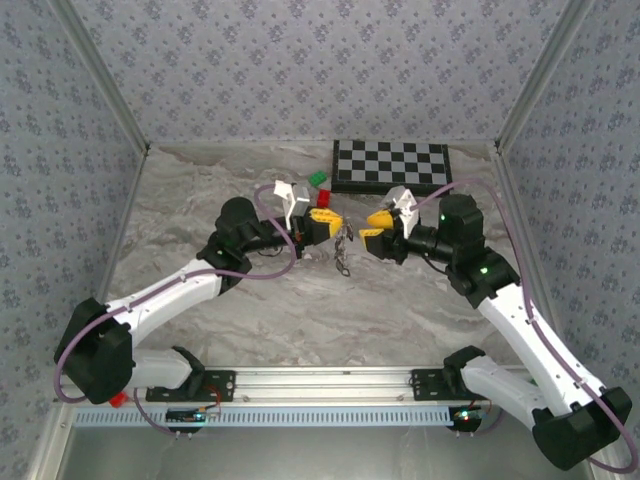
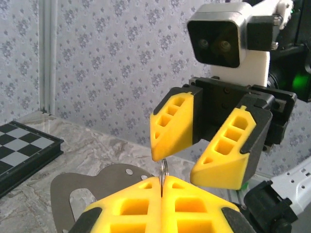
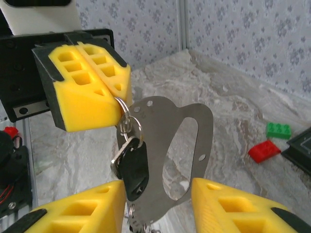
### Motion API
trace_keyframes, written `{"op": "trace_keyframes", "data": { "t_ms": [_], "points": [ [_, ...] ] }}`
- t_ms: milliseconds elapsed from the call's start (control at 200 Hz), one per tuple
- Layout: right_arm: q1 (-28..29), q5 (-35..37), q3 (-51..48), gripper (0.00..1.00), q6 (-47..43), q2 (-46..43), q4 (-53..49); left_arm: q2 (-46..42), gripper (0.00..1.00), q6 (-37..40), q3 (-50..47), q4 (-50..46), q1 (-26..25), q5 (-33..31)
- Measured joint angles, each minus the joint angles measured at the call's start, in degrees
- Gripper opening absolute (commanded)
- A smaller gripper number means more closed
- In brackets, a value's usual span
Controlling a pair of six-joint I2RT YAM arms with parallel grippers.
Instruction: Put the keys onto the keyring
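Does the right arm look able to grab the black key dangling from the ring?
Probably yes. The right gripper stands open with the black key hanging just ahead of its fingertips, below the keyring pinched in the left gripper. The metal plate hanging behind might get caught too.

Left fingers [image 3: 82, 97] pressed together; right fingers [image 2: 175, 121] spread, facing them.

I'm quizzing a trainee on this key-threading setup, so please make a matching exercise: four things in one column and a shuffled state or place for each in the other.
Column one:
1. left pincer
2. right pincer
3. black-headed key
4. red block

Column two:
a. lying beside the green block
b. shut on the keyring
c. open, jaws apart
d. hanging below the keyring

Pairs: 1-b, 2-c, 3-d, 4-a
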Motion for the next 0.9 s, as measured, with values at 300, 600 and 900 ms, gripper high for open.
{"op": "trace_keyframes", "data": {
  "t_ms": [300,600,900],
  "points": [
    [4.76,5.16,-0.87,0.42,-2.75,-0.31,3.78,-0.13,0.00,-1.16,-0.13,1.88,-0.04,-1.01],
    [7.21,9.70,-0.87,0.43,-6.36,-0.15,4.37,-0.24,0.00,-1.14,-0.13,1.86,-0.07,-0.98],
    [8.52,10.95,-0.87,0.46,-7.21,1.46,5.46,-0.66,0.00,-1.14,-0.13,1.62,-0.07,-0.96]
  ]
}}
